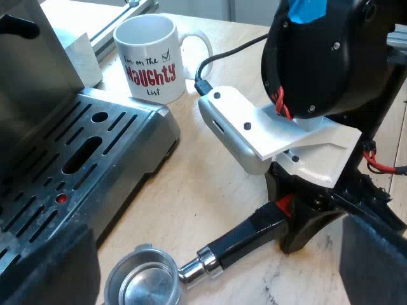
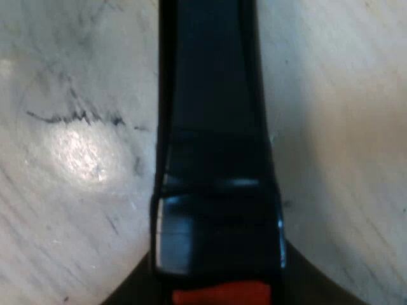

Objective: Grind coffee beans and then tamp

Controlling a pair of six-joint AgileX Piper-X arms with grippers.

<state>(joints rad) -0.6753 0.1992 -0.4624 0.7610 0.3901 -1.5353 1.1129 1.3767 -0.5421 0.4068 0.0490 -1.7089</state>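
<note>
The left claw (image 1: 213, 262) hangs wide open over the desk (image 1: 210, 178). The metal holder (image 1: 191, 270) lies flat on the wood between its spread fingers (image 1: 51, 270), with its empty basket toward the espresso machine (image 1: 32, 76). The right claw (image 1: 297, 219) sits down over the red end (image 2: 219, 293) of the holder's dark handle (image 2: 216, 159); whether it grips, I cannot tell. Farther out, a white mug (image 1: 152, 60) stands on the desk just beside the machine's drip tray (image 1: 95, 146).
</note>
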